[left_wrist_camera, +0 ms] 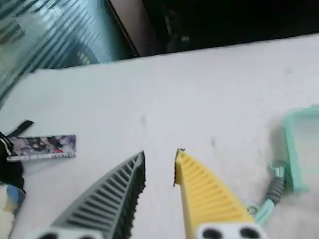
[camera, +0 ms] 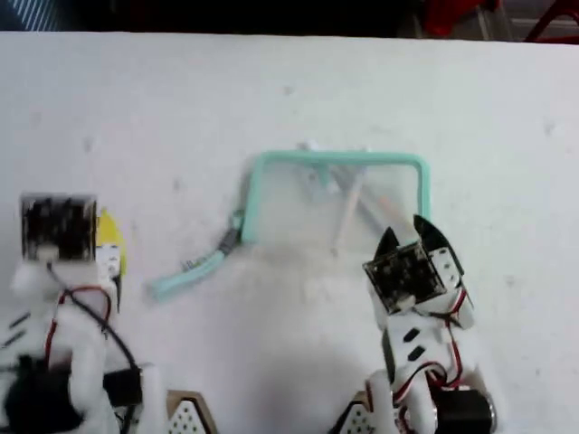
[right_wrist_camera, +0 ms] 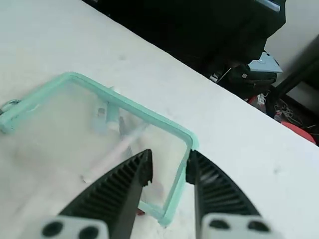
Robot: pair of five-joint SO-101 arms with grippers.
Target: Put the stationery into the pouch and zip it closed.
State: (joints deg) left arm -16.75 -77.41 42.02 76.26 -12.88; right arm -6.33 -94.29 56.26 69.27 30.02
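Right jaws sit at the near corner of the clear pouch [camera: 335, 161] on the surface [camera: 289, 81], pens [camera: 348, 217] inside; left jaws rest well apart. From the left wrist, left jaws are partly spread, empty. From the right wrist, right jaws, narrowly parted, straddle the pouch's teal rim.
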